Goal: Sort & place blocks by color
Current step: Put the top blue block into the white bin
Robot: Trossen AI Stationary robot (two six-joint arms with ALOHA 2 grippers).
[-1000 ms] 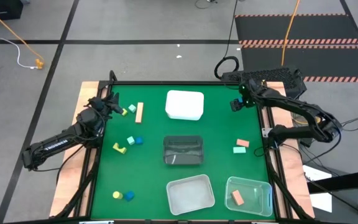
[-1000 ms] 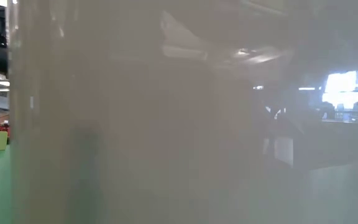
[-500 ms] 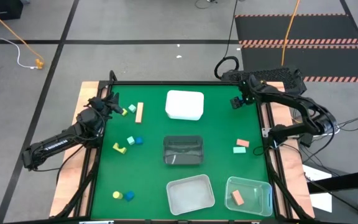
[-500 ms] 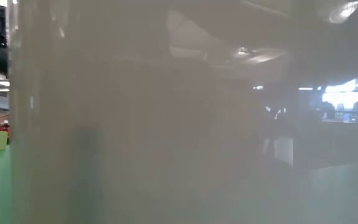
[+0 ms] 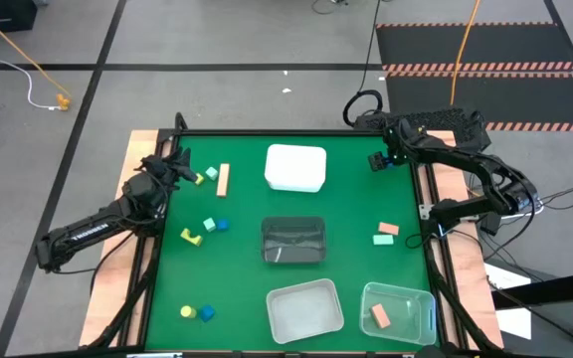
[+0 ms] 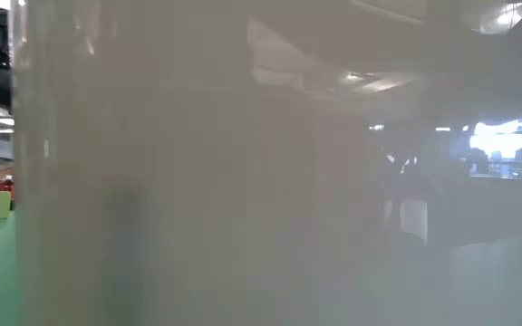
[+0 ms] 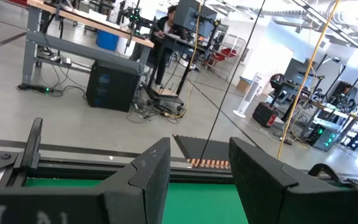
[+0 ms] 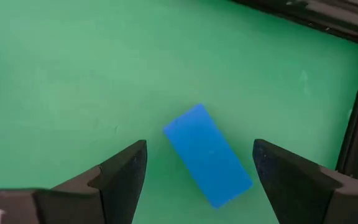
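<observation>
Four tubs sat on the green table [image 5: 356,204]. Nearest, at about five o'clock, a clear tub [image 5: 398,313] held one salmon pink block [image 5: 379,316]; beside it at six o'clock a frosted tub [image 5: 305,310] looked bare inside. At the centre a dark tub [image 5: 293,241] showed nothing inside, and at twelve o'clock a white tub [image 5: 295,168] stood with contents I cannot tell.

Loose blocks lay around them: a yellow and a blue block [image 5: 206,313] at seven o'clock, a yellow bar, mint block [image 5: 208,225] and blue cube at nine, a mint and a pink block [image 5: 388,229] at three, and a tan bar [image 5: 223,179] with small yellow and mint blocks at ten.

At two o'clock the right gripper [image 5: 379,159] hung with fingers spread wide over a blue bar [image 8: 207,154], which lay flat between them, untouched. It had shifted slightly toward the table's far corner since a second earlier; the blocks and tubs stayed put.

At ten o'clock the left gripper [image 5: 180,164] waited by the table edge, fingers apart on nothing.
</observation>
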